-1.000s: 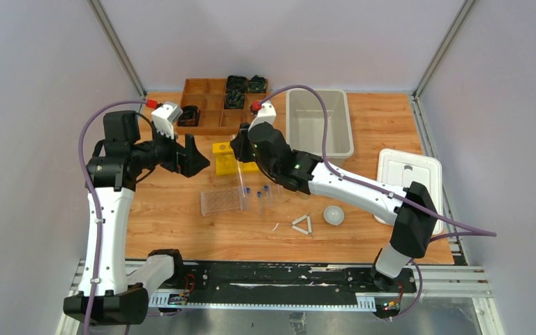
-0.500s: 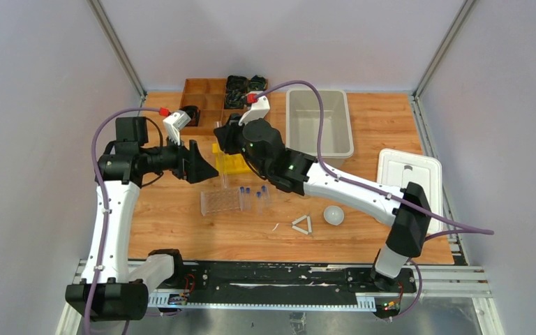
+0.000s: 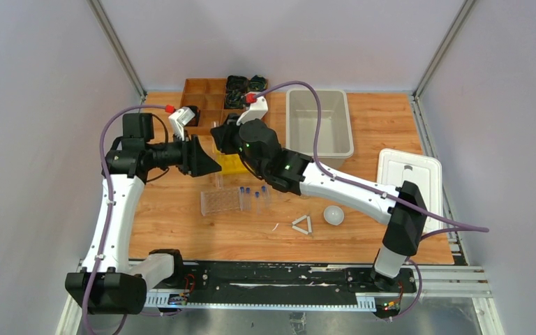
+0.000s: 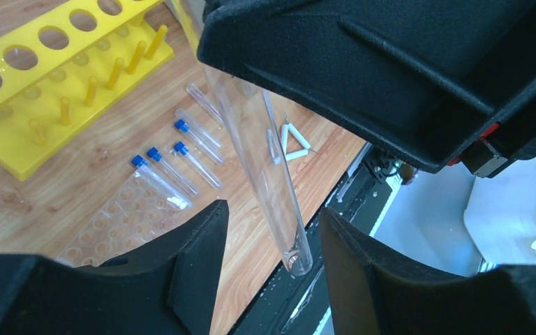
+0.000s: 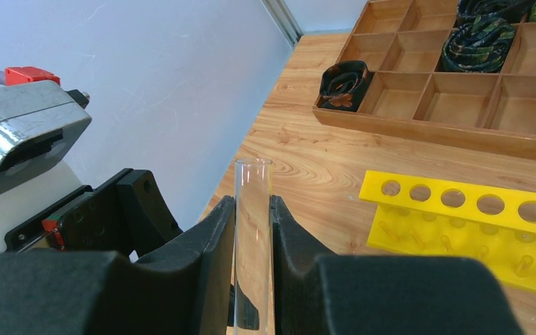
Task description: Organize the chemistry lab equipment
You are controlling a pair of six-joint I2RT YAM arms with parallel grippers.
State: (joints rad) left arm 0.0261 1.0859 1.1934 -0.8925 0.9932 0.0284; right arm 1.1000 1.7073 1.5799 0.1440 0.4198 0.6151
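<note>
My right gripper [image 5: 252, 202] is shut on a thin clear glass tube [image 5: 252, 230] and holds it upright above the table. The left gripper [image 4: 273, 209] has its jaws on either side of the tube's lower end [image 4: 265, 160], with a gap showing on both sides, so it is open. In the top view the two grippers meet over the yellow rack [image 3: 232, 165]. Several blue-capped tubes [image 3: 255, 195] lie on the wood beside a clear well plate [image 3: 221, 201]. A white triangle [image 3: 302, 225] and a white round dish [image 3: 333, 214] lie nearer the front.
A brown wooden divided tray [image 3: 206, 105] with black coiled items stands at the back. A grey bin [image 3: 319, 125] sits to its right, and a white lid [image 3: 408, 178] lies at the right edge. The yellow rack [image 5: 474, 216] has several empty holes.
The left gripper has moved right up to the glass tube and its jaws have narrowed around it. The right arm has carried the tube to the left.
</note>
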